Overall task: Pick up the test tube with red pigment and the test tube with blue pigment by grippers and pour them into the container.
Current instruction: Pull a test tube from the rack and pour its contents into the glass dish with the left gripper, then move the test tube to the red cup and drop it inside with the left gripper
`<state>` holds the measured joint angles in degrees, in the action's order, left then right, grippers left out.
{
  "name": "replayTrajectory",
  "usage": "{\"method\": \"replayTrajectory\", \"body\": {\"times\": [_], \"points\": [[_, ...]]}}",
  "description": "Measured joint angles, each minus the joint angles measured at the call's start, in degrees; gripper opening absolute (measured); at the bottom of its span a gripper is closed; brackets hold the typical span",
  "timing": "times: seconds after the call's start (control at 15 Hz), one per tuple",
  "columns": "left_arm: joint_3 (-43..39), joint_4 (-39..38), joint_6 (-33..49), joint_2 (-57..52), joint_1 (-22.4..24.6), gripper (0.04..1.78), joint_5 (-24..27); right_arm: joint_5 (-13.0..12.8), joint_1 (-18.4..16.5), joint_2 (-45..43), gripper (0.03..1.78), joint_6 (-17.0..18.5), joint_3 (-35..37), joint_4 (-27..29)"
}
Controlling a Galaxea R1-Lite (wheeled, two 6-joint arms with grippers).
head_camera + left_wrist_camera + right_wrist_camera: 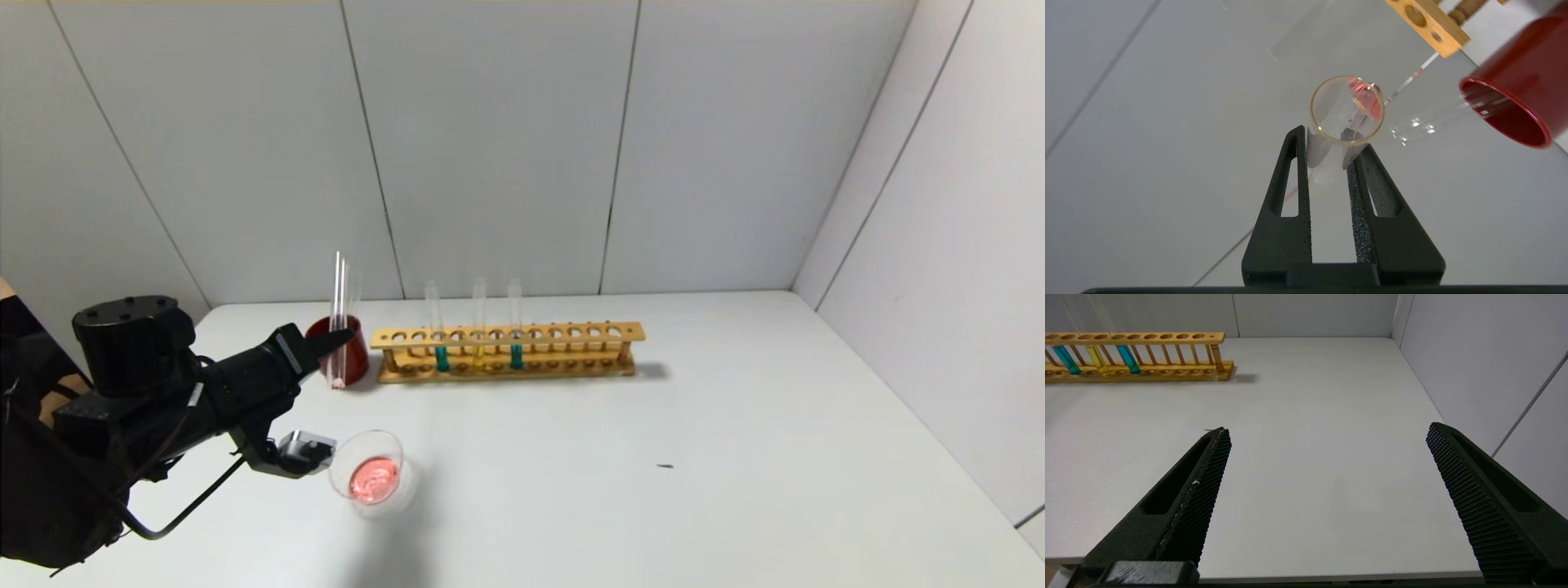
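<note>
The left claw is clamped on the test tube with red pigment near the bench's left edge; the right claw gapes apart.

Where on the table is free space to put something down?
Free: the table right of the dish, in front of the rack and out to the side wall. Crowded: the back left, where the left gripper holds a tube by the red cup.

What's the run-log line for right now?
left gripper: shut on red test tube, upright beside red cup | container: pink liquid inside | blue test tube: in rack | right gripper: open, idle
</note>
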<state>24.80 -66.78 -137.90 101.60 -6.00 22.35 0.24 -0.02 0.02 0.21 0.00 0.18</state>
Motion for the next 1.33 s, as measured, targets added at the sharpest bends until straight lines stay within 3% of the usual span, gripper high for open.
{"method": "replayTrajectory", "body": {"times": [0.2,0.4,0.6,0.8,1.0,1.13,1.2,1.33], "points": [[2.5,-1.0,9.8,-1.2,-0.7,0.33,-7.2,0.0,0.0,0.0,1.75,0.0,0.0,0.0],[6.2,0.5,27.6,-4.8,-2.1,0.33,-21.3,0.0,0.0,0.0,1.75,0.0,0.0,0.0],[11.5,9.8,48.1,-8.5,-2.4,0.33,-32.8,0.0,0.0,0.0,1.75,0.0,0.0,0.0],[21.5,23.6,71.0,-10.7,-1.4,0.33,-37.3,0.0,0.0,0.0,1.75,0.0,0.0,0.0],[35.0,43.3,96.0,-12.2,0.4,0.33,-32.4,0.0,0.0,0.0,1.75,0.0,0.0,0.0],[40.3,54.2,113.0,-12.6,2.1,0.33,-22.2,0.0,0.0,0.0,1.75,0.0,0.0,0.0],[41.5,57.0,120.2,-12.3,3.1,0.33,-16.7,0.0,0.0,0.0,1.75,0.0,0.0,0.0],[40.6,54.5,127.2,-11.4,4.2,0.33,-10.4,0.0,0.0,0.0,1.75,0.0,0.0,0.0]]}}
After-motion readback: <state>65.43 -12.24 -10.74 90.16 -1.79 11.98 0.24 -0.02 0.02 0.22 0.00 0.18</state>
